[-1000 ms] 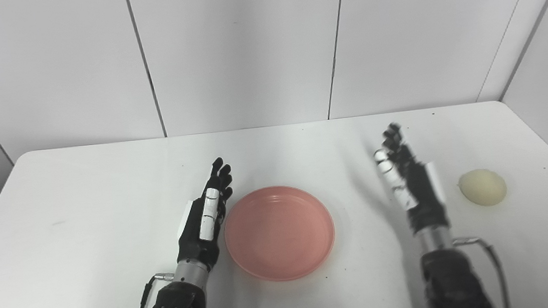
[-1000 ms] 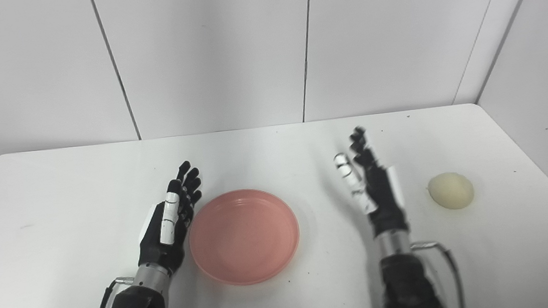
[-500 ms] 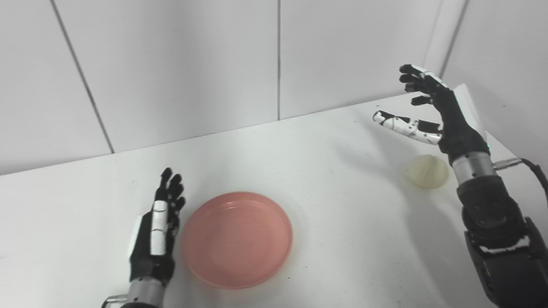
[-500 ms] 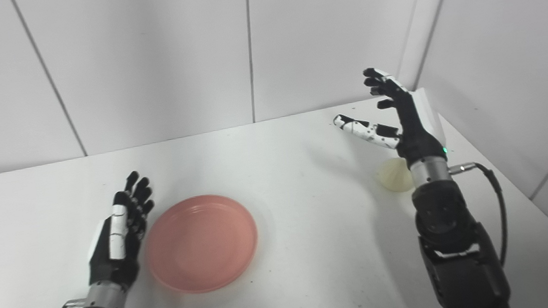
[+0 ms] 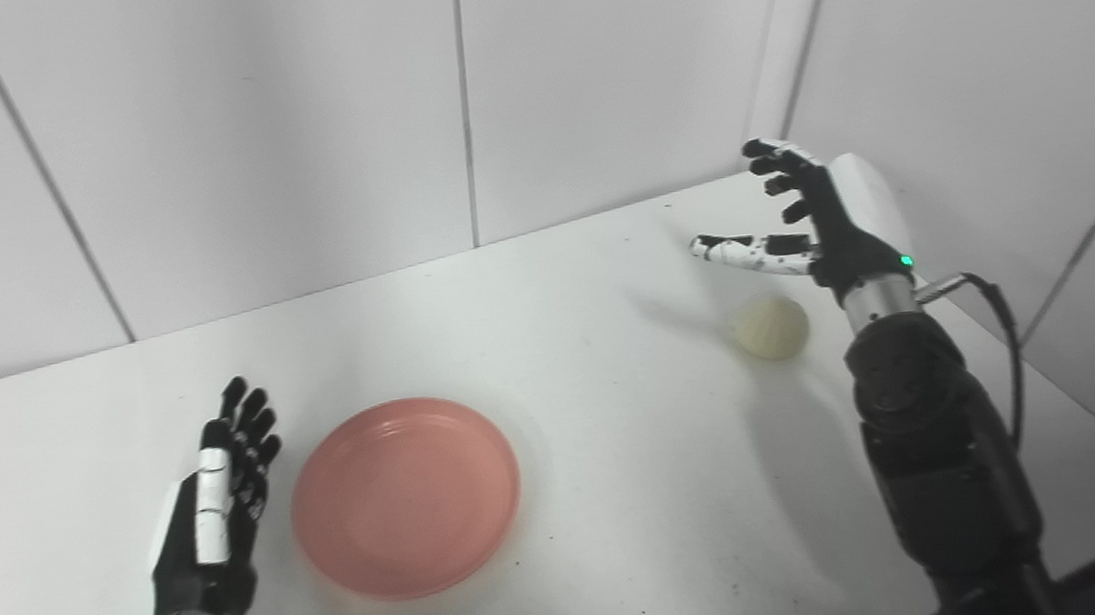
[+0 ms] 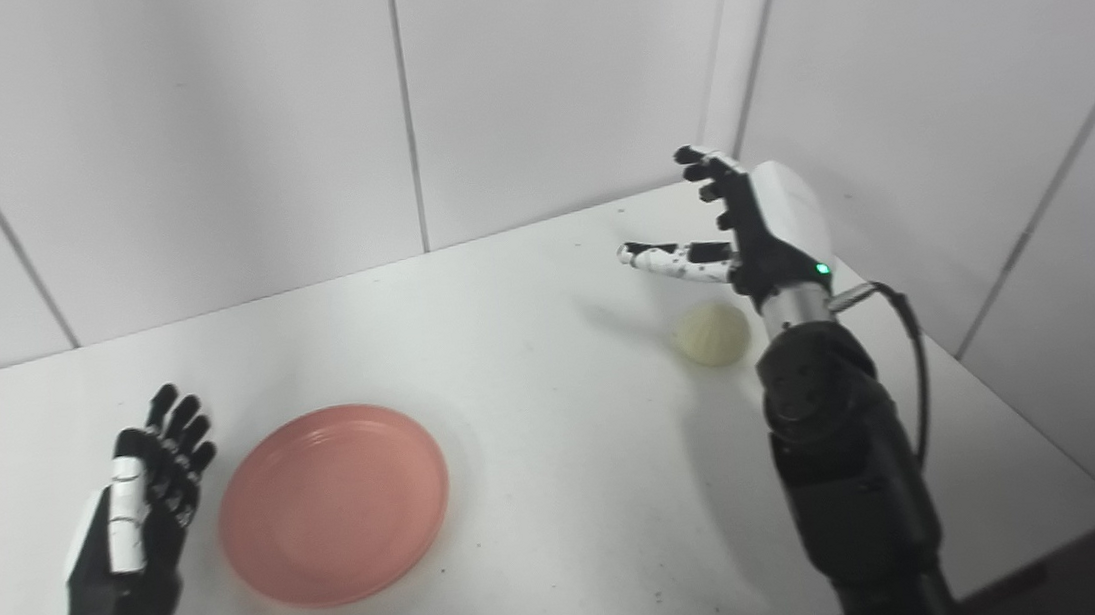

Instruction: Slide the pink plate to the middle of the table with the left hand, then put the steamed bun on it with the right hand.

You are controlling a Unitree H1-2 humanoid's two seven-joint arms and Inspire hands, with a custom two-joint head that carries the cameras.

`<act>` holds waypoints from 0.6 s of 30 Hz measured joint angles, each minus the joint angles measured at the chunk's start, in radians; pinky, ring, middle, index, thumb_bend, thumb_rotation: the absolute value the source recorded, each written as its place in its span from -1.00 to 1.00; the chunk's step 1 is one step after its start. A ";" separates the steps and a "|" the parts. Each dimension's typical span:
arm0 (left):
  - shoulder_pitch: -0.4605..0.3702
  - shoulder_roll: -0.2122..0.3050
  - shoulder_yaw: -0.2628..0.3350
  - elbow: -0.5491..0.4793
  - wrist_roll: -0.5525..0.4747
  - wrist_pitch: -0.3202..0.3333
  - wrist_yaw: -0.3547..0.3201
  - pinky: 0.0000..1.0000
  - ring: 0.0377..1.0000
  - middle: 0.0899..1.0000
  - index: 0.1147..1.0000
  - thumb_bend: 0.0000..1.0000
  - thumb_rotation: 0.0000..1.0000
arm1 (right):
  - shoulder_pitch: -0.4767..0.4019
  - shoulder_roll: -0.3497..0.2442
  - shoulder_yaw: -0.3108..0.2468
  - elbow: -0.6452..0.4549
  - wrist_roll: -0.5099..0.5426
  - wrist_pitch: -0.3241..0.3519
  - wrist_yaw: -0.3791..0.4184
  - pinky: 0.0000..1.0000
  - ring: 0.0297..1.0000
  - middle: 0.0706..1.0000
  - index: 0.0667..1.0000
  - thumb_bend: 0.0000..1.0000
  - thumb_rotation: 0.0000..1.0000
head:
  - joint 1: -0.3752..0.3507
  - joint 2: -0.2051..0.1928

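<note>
The pink plate (image 5: pixel 406 495) lies flat on the white table (image 5: pixel 613 462), left of its middle in the picture. My left hand (image 5: pixel 214 520) rests just left of the plate, fingers straight and apart, holding nothing, a small gap from the rim. The steamed bun (image 5: pixel 770 326), pale and round, sits near the table's far right corner. My right hand (image 5: pixel 806 222) hovers above and just behind the bun, open with fingers spread and thumb pointing left, not touching it.
White wall panels stand behind the table and along its right side. The table's right edge (image 6: pixel 1045 461) and rounded front corner run close to my right forearm (image 5: pixel 944 460).
The camera has swung to the right, shifting the whole scene left. My right hand has risen from beside the plate and reached over the bun, spreading open. The left hand stays by the plate.
</note>
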 measured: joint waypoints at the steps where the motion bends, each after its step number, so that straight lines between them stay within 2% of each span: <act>1: -0.003 0.003 0.001 0.005 -0.001 -0.004 -0.004 1.00 1.00 0.98 0.97 0.37 1.00 | -0.003 0.012 -0.003 0.000 -0.034 0.002 0.021 0.27 0.54 0.62 0.62 0.63 -0.37 | 0.000 0.000; 5: -0.019 0.010 0.014 0.027 -0.021 -0.009 -0.019 1.00 1.00 0.99 0.97 0.41 1.00 | -0.024 0.043 -0.013 0.003 -0.144 0.002 0.096 0.28 0.56 0.66 0.63 0.62 -0.46 | -0.002 0.002; 8: -0.022 0.018 0.020 0.031 -0.036 -0.012 -0.030 1.00 1.00 0.99 0.97 0.40 1.00 | -0.041 0.055 -0.017 0.008 -0.262 0.003 0.137 0.29 0.61 0.71 0.64 0.61 -0.43 | -0.005 0.002; 11: -0.022 0.021 0.020 0.031 -0.036 -0.018 -0.035 1.00 1.00 0.98 0.97 0.36 1.00 | -0.048 0.064 -0.011 0.025 -0.354 0.002 0.156 0.39 0.69 0.75 0.65 0.64 -0.35 | -0.009 0.000; 18: -0.022 0.023 0.022 0.031 -0.041 -0.018 -0.051 1.00 1.00 1.00 1.00 0.35 1.00 | -0.048 0.075 -0.002 0.107 -0.405 0.003 0.170 0.48 0.73 0.82 0.70 0.64 -0.33 | -0.011 0.000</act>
